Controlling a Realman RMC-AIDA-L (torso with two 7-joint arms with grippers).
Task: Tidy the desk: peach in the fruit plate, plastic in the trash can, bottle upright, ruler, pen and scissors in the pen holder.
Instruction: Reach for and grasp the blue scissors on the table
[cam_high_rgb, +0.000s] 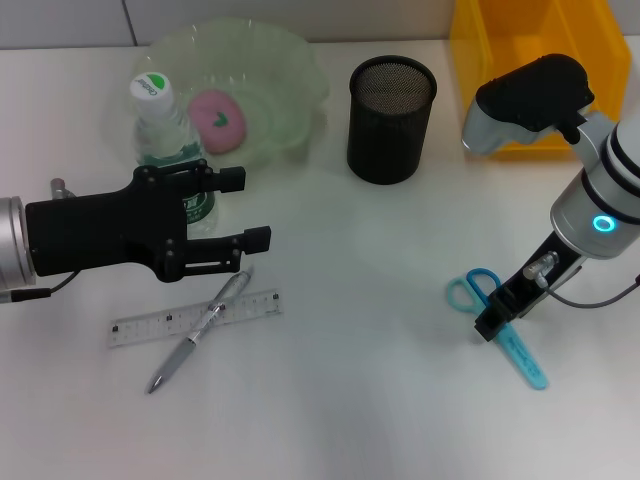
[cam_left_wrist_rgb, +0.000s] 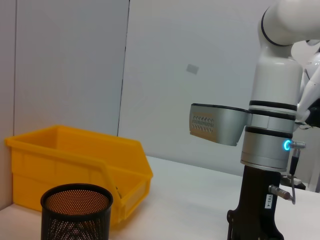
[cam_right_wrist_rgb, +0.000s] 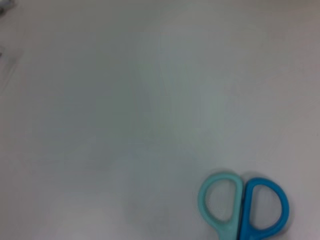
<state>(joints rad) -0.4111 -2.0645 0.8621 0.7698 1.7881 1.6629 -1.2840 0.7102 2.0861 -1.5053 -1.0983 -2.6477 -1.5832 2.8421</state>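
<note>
A clear bottle (cam_high_rgb: 163, 128) with a white cap stands upright next to the green fruit plate (cam_high_rgb: 290, 75), which holds a pink peach (cam_high_rgb: 218, 120). My left gripper (cam_high_rgb: 250, 210) is open just in front of the bottle, its fingers (cam_high_rgb: 256, 238) pointing right. A clear ruler (cam_high_rgb: 140, 328) and a silver pen (cam_high_rgb: 190, 348) lie crossed below it. My right gripper (cam_high_rgb: 497, 315) is down on the blue-and-teal scissors (cam_high_rgb: 525, 362); their handles show in the right wrist view (cam_right_wrist_rgb: 242, 210). The black mesh pen holder (cam_high_rgb: 392, 118) stands at the back middle. Some plastic shows.
A yellow bin (cam_high_rgb: 540, 60) stands at the back right, beside the pen holder; both show in the left wrist view, the bin (cam_left_wrist_rgb: 75, 160) and the pen holder (cam_left_wrist_rgb: 76, 212), with my right arm (cam_left_wrist_rgb: 270, 150) beyond them.
</note>
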